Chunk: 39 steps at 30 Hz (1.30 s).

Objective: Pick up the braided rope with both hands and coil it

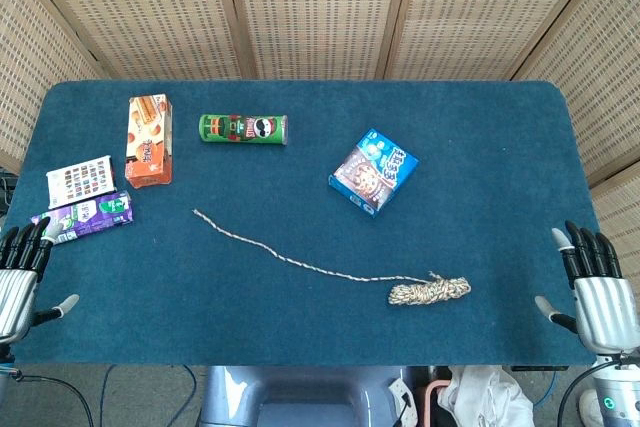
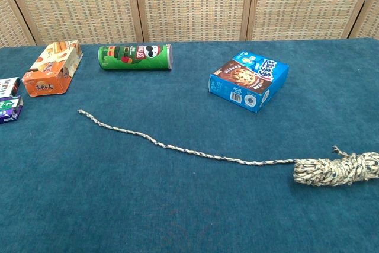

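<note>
While both hands rest at the near table corners, the left hand (image 1: 20,277) and right hand (image 1: 598,287) show fingers spread, holding nothing. Between them the braided rope (image 1: 300,262) lies on the blue table (image 1: 480,117): its bundled end (image 2: 334,170) nearer the right hand, its loose tail running toward the left. Beyond lie a green can (image 1: 243,129), blue box (image 1: 373,171), orange box (image 1: 148,140) and purple carton (image 1: 85,217).
</note>
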Motion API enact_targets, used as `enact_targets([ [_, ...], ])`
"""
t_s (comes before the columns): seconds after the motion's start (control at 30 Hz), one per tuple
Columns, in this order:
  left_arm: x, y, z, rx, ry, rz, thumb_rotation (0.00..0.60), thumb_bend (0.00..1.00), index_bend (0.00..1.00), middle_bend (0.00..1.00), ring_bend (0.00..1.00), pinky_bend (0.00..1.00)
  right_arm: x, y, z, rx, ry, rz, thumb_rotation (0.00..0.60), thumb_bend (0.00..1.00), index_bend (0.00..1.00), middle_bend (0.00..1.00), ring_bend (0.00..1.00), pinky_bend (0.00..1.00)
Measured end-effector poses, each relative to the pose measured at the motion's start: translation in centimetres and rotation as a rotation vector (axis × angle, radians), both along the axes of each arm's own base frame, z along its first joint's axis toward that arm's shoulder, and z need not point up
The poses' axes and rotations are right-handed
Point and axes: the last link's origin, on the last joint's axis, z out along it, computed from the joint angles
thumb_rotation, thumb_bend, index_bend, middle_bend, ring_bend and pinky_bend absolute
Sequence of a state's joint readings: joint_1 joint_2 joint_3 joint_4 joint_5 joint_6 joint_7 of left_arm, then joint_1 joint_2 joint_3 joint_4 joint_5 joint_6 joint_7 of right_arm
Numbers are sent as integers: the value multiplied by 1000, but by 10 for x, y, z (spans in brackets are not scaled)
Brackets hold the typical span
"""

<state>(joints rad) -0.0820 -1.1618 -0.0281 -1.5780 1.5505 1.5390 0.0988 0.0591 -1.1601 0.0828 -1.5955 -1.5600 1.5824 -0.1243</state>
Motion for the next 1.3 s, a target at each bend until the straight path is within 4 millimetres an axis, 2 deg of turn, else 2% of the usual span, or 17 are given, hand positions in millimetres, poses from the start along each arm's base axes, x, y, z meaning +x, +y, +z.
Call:
enact_targets([
  [0.27,2,1,-4,-3,9,-14,600,0,0,0,0,0,5,1,-5,42,-7,26,600,0,0,0,0,34],
  [0.4,2,3,-7,-5,13,-13,600,0,0,0,0,0,15,-6,-23,126,-14,92,600,0,0,0,0,86],
  [0.6,3,3,-7,5,22,-15,600,0,0,0,0,0,29,-25,-63,318,22,185,600,0,33,53,13,249],
  [0.7,3,3,-7,10,23,-8,600,0,0,0,0,0,36,-38,-91,430,57,212,600,0,60,79,38,266],
  [0.83,2,5,-8,9,24,3,600,0,0,0,0,0,50,-55,-131,540,95,245,600,0,126,163,101,300],
  [0.93,1,7,-9,4,27,11,600,0,0,0,0,0,55,-63,-145,550,112,248,600,0,162,193,121,323],
  [1.1,-2,11,-12,-1,35,29,600,0,0,0,0,0,53,-71,-152,536,140,234,600,0,184,212,128,343],
  [1.3,-3,12,-12,0,36,33,600,0,0,0,0,0,47,-71,-150,549,177,216,600,0,189,214,128,344],
])
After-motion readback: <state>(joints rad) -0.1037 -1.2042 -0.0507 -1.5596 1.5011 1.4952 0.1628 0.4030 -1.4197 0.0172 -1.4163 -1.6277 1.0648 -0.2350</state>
